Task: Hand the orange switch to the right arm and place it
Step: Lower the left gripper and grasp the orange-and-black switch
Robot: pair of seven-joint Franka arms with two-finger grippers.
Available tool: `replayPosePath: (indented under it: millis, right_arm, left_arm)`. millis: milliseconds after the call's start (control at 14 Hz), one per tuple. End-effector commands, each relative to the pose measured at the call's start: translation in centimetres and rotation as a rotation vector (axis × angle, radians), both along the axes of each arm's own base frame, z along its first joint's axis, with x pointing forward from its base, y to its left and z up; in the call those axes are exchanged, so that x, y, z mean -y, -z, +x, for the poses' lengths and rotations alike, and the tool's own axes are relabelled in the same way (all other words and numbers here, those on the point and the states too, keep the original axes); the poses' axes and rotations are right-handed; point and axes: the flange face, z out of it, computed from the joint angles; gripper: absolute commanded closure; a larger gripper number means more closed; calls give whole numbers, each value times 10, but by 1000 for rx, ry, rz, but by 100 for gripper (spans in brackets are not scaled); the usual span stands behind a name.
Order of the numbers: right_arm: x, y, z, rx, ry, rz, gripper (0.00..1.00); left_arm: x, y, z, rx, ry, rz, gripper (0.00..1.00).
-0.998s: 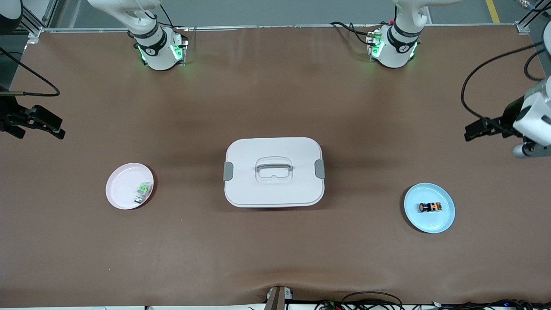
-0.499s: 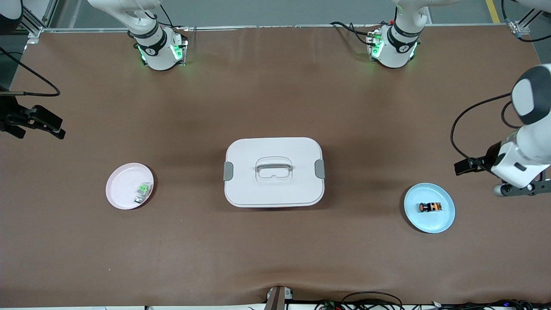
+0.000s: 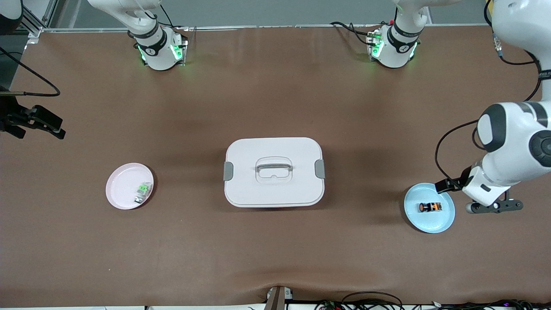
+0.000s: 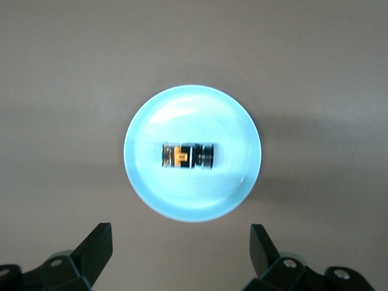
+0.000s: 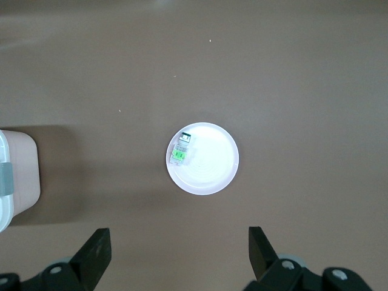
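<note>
Here the orange switch (image 3: 430,207) lay on its side on the blue plate (image 3: 443,221), long axis along the table's length. Left gripper (image 4: 182,254) hung wide open well above the plate, much the nearer. Right gripper (image 5: 179,254) waited, spread wide, well apart.

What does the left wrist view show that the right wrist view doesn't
Only the left wrist view shows the orange switch lying on its side on the blue plate, with the open left gripper above it. Only the right wrist view shows the pink plate holding the small green-and-clear part, a corner of the white lidded box, and the open right gripper, which waits high up. Both share the brown table and a pair of spread black fingertips holding nothing.
</note>
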Motion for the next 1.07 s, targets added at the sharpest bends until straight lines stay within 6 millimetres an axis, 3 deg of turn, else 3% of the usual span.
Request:
replayPosePath:
  millis: [0, 356, 499, 998]
  right_arm:
    - [-2, -3, -7, 5, 2, 3, 0]
    - [-1, -3, -7, 4, 3, 3, 0]
    - [-1, -3, -7, 4, 3, 3, 0]
    - [1, -2, -8, -1, 6, 3, 0]
  left_arm:
    - [-3, 30, 9, 29, 13, 10, 0]
    - [-8, 81, 14, 35, 13, 3, 0]
    - [-21, 90, 15, 45, 8, 2, 0]
    - [-20, 127, 20, 73, 13, -3, 0]
